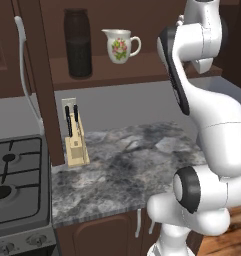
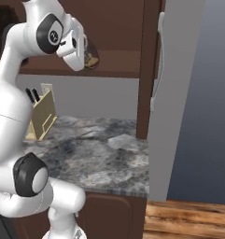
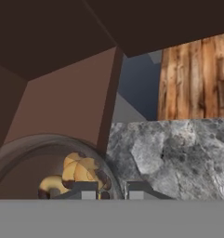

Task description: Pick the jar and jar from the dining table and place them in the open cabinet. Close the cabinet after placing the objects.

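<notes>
Starting nearest: grey-black marbled stone table (image 1: 122,170), dark brown drawer fronts below, a black gas hob (image 1: 14,182) at its left. Further back on the table, by the wall, a tan wooden knife block (image 1: 76,145) with black-handled knives. Above, the dark brown wooden wall cabinet (image 1: 47,75) stands open. On its wooden shelf (image 1: 142,70): a tall dark brown-black cylindrical jar (image 1: 78,44) at left, upright; just right of it, apart, a white floral ceramic jug (image 1: 120,46). At the shelf's right, the end effector (image 3: 111,191) is closed on a short dark glass jar with yellowish bits (image 3: 76,174), held at shelf level.
</notes>
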